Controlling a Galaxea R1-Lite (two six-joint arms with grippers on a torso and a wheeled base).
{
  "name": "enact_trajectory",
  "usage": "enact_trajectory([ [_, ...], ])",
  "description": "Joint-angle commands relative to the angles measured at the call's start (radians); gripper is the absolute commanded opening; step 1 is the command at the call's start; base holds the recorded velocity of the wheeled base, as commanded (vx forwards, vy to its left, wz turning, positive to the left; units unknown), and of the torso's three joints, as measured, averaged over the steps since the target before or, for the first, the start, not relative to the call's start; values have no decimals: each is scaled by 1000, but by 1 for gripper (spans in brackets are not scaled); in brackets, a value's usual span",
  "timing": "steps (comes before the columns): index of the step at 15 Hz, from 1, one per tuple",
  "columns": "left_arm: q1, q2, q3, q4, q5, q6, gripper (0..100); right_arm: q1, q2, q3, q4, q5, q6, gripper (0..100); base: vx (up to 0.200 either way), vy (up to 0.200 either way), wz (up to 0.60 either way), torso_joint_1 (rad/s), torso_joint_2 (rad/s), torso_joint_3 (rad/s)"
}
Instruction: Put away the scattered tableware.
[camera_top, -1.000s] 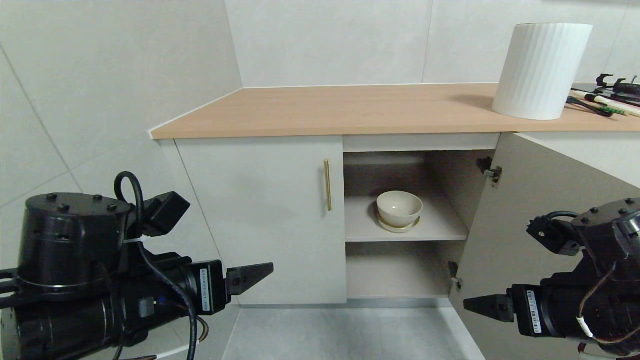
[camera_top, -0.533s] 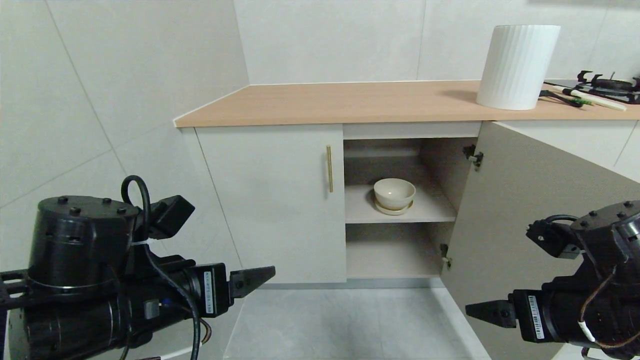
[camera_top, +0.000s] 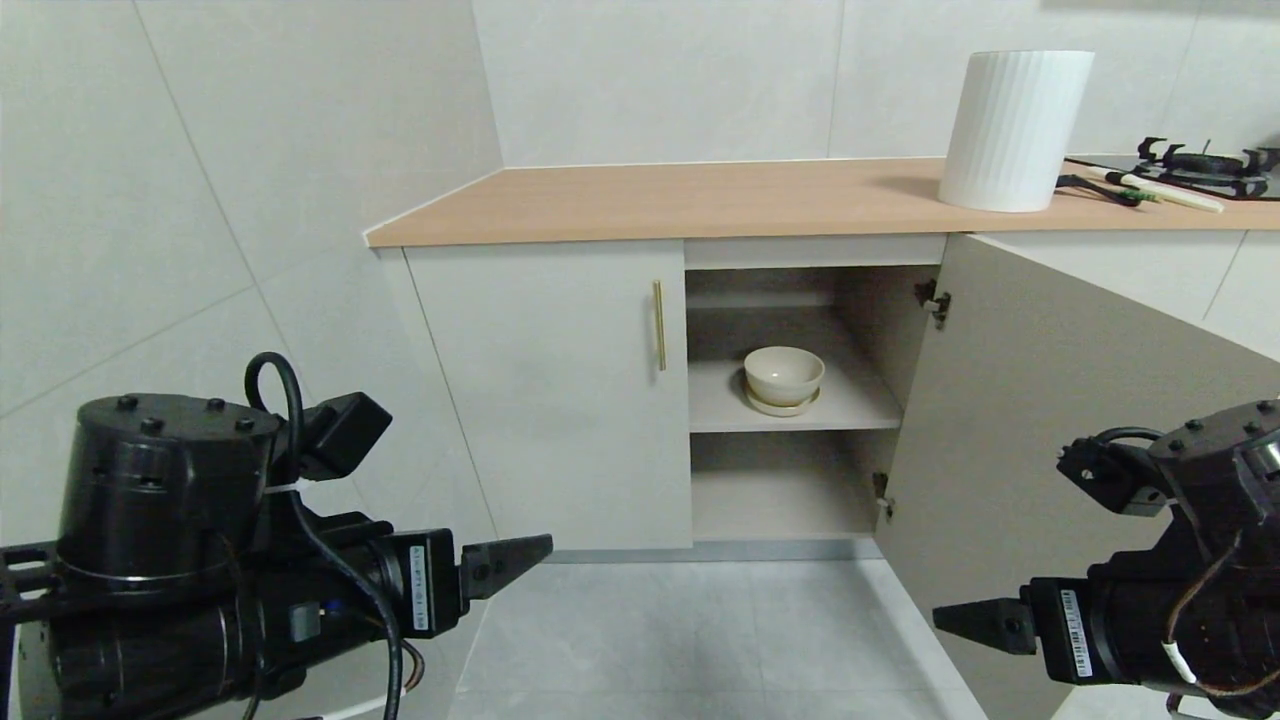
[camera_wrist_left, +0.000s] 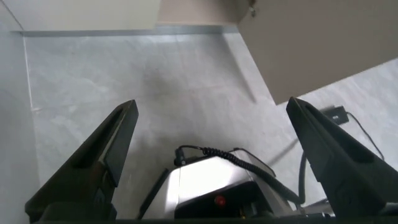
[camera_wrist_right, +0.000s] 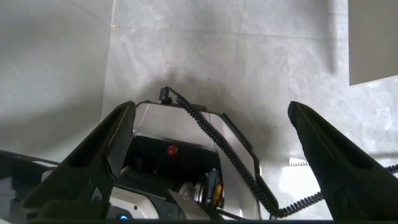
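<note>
Bowl count is one: cream, upright, sitting on one matching saucer on the upper of the two shelves inside the cabinet. Lower shelf has nothing on it that I can see.

Cabinet has two doors. The left door is shut, with one slim brass handle. The right door is swung wide open toward the robot.

Up on the wood counter there's one tall white ribbed canister, and beside it a few long utensils next to a black stove grate. Can't count the utensils properly from here.

Two grippers, both low and well away from the cabinet, nothing in either one. The left gripper points at the shut door. The right gripper is down by the open door. Each carries one small white sticker, print too tiny to read.

Wrist views look down at grey floor tile. Left gripper's fingers are spread wide apart, same for the right one's fingers. The left wrist view also catches the bottom corner of the open door.
</note>
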Motion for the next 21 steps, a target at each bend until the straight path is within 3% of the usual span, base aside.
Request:
enact_trajectory([
  [1,0,2,0,2,2,-1,100,1,2,0,1,-3,-1,100,0,0,0,0,0,0],
  [9,0,2,0,2,2,1,100,-21,-18,-17,104,-15,-53,100,0,-200,0,1,2,2],
  [12,0,3,0,2,2,1,100,-67,-15,-58,213,-15,-90,100,0,-200,0,1,1,1],
  [17,0,3,2,2,0,1,100,-229,5,-81,259,-90,-187,100,0,-160,0,2,2,2],
  [18,0,3,2,2,0,1,100,-326,5,-83,252,-98,-248,100,0,0,0,0,0,0],
  [21,0,5,2,2,-2,1,100,-475,20,-124,229,-101,-279,100,0,0,0,0,0,0],
])
